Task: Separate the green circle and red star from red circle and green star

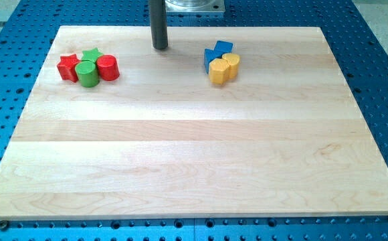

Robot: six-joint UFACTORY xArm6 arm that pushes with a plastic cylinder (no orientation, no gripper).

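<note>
Four task blocks sit bunched together at the board's upper left. The red star is leftmost. The green circle touches it on the right. The green star lies just behind them. The red circle is at the cluster's right end, touching the green circle. My tip rests on the board near the top edge, to the right of this cluster and apart from it, touching no block.
A second cluster lies right of my tip: two blue blocks with a yellow hexagon and a yellow heart-like block in front. The wooden board lies on a blue perforated table.
</note>
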